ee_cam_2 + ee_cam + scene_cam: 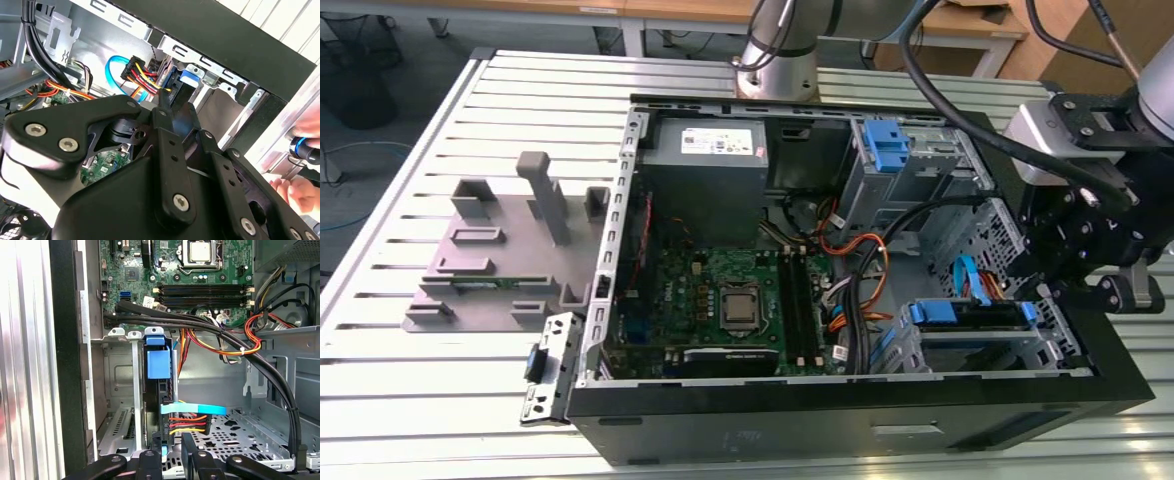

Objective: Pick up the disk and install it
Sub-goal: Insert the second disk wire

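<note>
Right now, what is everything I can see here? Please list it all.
Computer case: one, black, open, lying on the slatted metal table.
Motherboard: one, green, on the case floor.
Power-supply box: one, grey, in a far corner of the case.
Disk: one, blue carrier, standing edge-up in a drive bay, cables plugged in.
Cables: several; black, orange, red, yellow, blue.
Fixture: one, grey, beside the case at the exterior view's left.
Person's fingers: beside the case.
Gripper: one, black, over the bay.

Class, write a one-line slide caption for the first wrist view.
Gripper poised over the disk seated on edge in the drive cage.
</note>
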